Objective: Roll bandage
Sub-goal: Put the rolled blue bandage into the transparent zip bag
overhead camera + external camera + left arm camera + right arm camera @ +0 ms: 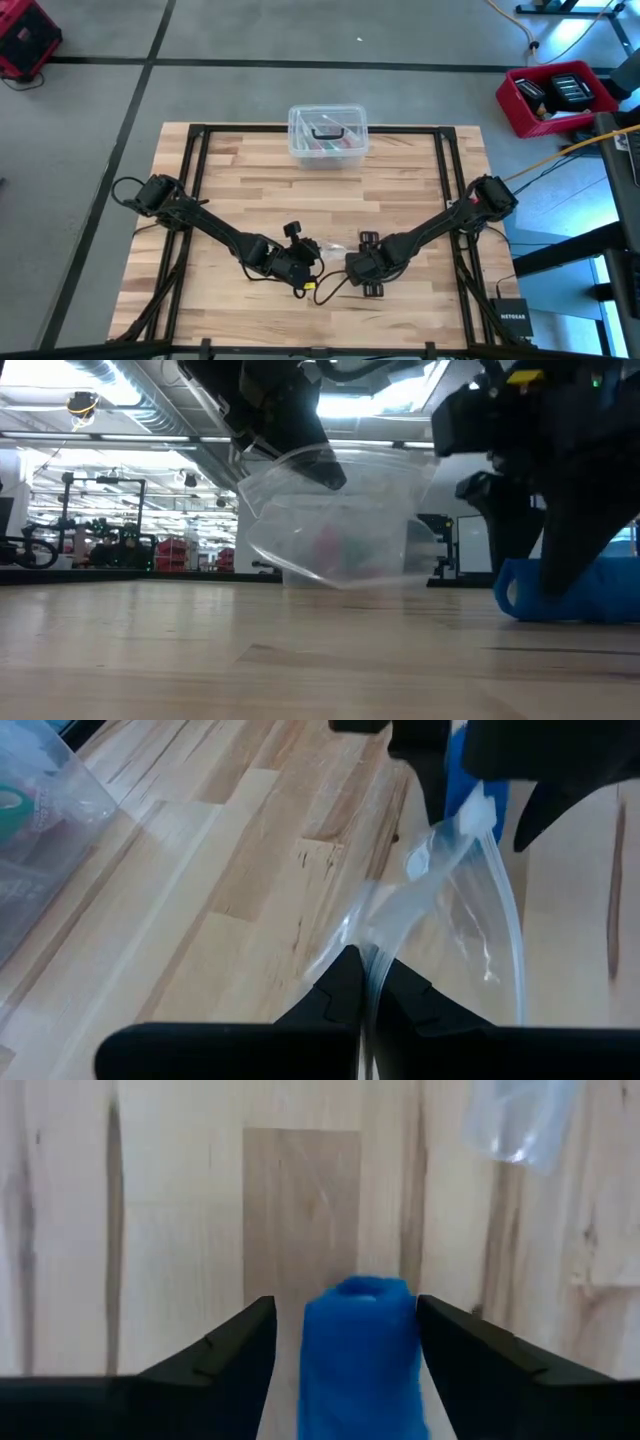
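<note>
On the near middle of the wooden table (230, 170), I see my left gripper (365, 982) pinched tight on the clear plastic bag (450, 910), holding it up. Just to its right, my right gripper (345, 1330) stands with fingers spread, and the bandage (360, 1350) sits between them, a soft, fat blue roll lying on the wood. I think the springy roll could come loose or roll away. The bag is thin, shiny and floppy.
</note>
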`<move>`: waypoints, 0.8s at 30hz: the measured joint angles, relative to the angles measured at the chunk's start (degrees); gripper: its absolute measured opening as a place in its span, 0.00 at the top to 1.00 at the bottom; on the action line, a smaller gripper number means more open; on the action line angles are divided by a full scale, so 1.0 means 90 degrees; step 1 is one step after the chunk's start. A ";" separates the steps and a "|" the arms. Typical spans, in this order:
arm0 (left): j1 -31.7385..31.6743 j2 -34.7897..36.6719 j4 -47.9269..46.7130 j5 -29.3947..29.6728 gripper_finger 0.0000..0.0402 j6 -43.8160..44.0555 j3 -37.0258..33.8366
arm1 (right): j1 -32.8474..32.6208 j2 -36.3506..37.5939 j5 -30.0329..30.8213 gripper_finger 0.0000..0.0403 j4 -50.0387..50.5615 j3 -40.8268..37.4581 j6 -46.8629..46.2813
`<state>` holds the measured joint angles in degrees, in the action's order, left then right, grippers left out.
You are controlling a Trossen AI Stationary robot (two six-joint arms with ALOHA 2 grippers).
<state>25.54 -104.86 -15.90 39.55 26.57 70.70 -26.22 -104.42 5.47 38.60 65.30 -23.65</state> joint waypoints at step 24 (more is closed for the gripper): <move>0.0002 0.0000 0.0076 -0.0002 0.99 -0.0195 0.0000 | -0.1423 0.1707 0.3599 0.84 -0.1516 -0.0384 0.0868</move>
<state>25.56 -104.86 -15.22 39.53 24.82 70.70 -39.02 -89.06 37.86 24.95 61.84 -15.83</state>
